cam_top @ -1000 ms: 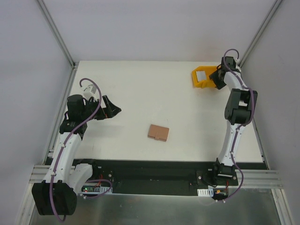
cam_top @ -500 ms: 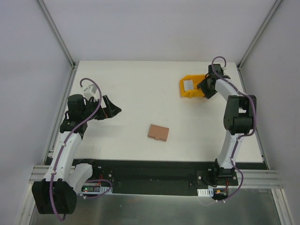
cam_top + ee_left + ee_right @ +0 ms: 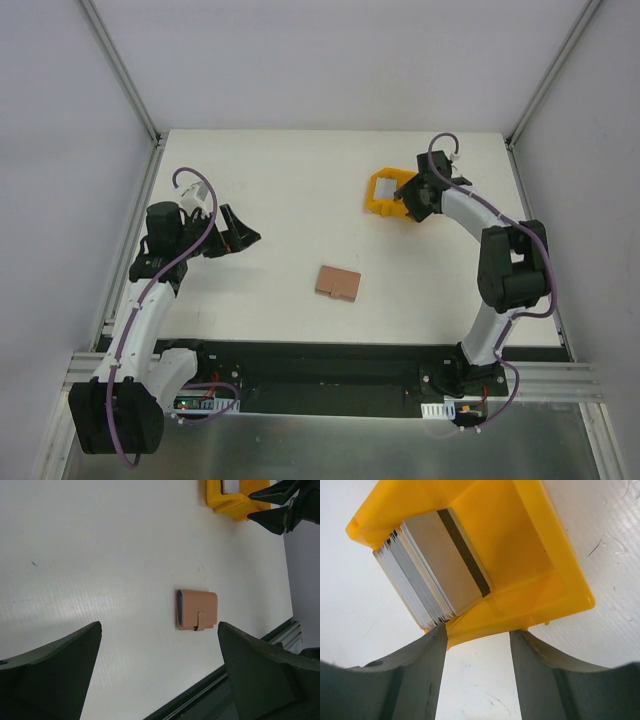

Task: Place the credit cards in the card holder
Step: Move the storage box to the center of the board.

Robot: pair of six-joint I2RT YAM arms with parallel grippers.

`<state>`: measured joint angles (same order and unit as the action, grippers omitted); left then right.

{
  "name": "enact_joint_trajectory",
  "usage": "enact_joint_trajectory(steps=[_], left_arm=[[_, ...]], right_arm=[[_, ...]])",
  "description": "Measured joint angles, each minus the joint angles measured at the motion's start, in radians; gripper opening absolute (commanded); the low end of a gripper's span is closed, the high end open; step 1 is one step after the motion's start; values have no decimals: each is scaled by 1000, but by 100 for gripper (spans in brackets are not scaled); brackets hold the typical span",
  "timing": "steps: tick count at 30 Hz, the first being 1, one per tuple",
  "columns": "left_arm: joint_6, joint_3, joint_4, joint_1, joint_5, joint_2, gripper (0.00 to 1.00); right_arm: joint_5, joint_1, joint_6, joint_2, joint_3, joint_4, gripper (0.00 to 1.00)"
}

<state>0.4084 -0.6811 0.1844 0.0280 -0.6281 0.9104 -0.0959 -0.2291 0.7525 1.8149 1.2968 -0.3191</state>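
Lying folded shut on the white table (image 3: 280, 180), the small flat brown leather-like card holder (image 3: 337, 283) sits between the two arms.
At left, the left pincer (image 3: 243, 226) hangs spread wide, holding nothing, well apart from the card holder. At right, the thin pale grey-blue credit cards (image 3: 432, 577), the front one dark-striped, sit stacked inside the yellow plastic bin (image 3: 555, 565). The right pincer (image 3: 479, 642), jaws half spread, has its tips at the bin's near wall, gripping no card.
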Motion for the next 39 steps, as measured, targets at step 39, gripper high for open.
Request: enact_joint_trajectory(steps=[39], left_arm=[[77, 130, -16, -5, 35, -56, 99]], right_arm=[[127, -206, 23, -142, -230, 158, 41]])
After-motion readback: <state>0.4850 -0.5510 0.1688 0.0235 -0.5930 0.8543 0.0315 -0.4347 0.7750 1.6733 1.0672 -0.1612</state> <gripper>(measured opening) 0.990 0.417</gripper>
